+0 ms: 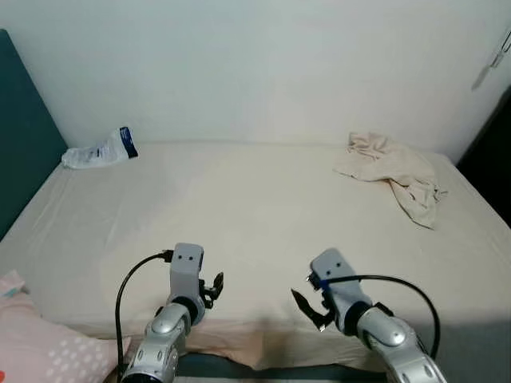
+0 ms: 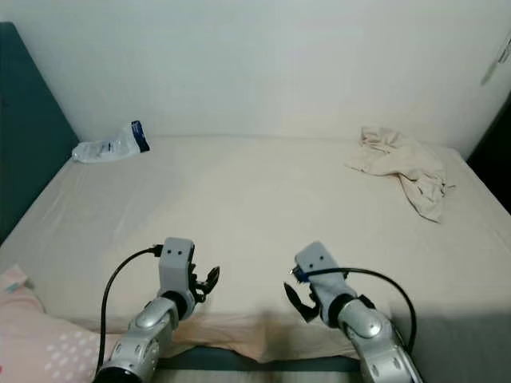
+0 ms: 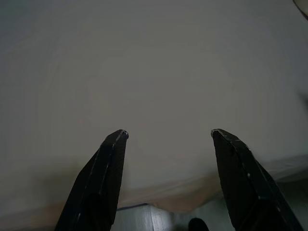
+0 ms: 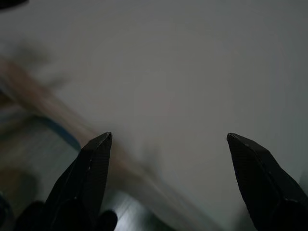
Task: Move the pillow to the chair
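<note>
I stood at the near edge of the bed (image 1: 255,199) with both arms raised over its front hem, neither holding anything. My left gripper (image 3: 166,137) had its fingers spread wide, and the left wrist view looked between them onto bare sheet. My right gripper (image 4: 168,139) was just as wide open and empty, its wrist view blurred over the sheet's edge. I judged the open fingers suited a soft, bulky thing that needs a broad bite.

The pillow (image 1: 48,347), pink with pale dots, lay at the near left corner, just left of my left arm and partly cut off by the edge of the head view. It was not in front of me, so I judged a turn or a sidestep to the left was needed before either gripper could reach it.

Farther off, a crumpled beige cloth (image 1: 395,171) lay at the far right of the bed, and a clear plastic pack with a blue end (image 1: 100,150) sat at the far left by the wall, both well apart from the pillow. I could not see a chair from there.
</note>
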`<state>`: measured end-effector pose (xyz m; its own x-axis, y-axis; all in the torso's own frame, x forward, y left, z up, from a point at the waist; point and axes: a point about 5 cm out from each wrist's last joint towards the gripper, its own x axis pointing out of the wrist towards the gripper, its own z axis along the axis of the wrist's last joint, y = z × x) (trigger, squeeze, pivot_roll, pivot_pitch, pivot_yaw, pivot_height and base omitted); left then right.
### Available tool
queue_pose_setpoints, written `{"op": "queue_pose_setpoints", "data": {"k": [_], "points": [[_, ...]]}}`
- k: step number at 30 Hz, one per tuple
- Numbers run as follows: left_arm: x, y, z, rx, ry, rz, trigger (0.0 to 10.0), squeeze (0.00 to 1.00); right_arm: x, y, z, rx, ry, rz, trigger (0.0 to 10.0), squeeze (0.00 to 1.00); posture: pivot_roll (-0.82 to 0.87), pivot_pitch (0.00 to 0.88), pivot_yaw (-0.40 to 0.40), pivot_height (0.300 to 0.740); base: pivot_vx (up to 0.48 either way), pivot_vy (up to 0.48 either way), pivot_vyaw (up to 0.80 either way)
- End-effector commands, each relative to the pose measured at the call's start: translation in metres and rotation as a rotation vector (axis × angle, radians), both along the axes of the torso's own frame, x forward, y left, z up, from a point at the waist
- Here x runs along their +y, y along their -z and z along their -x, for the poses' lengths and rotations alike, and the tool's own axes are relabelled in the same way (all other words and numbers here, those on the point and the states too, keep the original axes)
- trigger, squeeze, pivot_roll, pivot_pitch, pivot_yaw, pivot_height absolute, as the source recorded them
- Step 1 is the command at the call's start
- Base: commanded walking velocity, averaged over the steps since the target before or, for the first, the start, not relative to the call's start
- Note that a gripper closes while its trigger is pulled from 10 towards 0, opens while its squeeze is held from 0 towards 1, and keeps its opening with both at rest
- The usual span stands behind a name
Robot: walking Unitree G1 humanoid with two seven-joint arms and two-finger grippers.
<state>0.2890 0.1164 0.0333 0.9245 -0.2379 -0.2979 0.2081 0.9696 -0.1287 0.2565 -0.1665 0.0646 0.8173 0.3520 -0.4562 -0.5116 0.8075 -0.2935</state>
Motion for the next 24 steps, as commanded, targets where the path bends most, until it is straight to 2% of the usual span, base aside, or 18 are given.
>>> {"op": "queue_pose_setpoints", "data": {"k": [1, 5, 24], "points": [[0.0011, 0.0045, 0.0041, 0.027, 0.014, -0.005, 10.0, 0.00, -0.0013, 0.0035, -0.0004, 0.019, 0.009, 0.009, 10.0, 0.00, -0.14, 0.100, 0.026, 0.740, 0.000, 0.000, 0.00], [0.0014, 0.0046, 0.0067, 0.027, 0.013, 0.006, 10.0, 0.00, -0.0033, 0.0018, -0.0006, 0.023, 0.039, -0.058, 10.0, 0.00, -0.14, 0.105, 0.027, 0.740, 0.000, 0.000, 0.00], [0.0048, 0.0008, 0.0038, 0.000, 0.018, -0.022, 10.0, 0.00, -0.0005, 0.0114, -0.0054, 0.022, 0.074, -0.069, 10.0, 0.00, -0.13, 0.082, 0.035, 0.740, 0.000, 0.000, 0.00]]}}
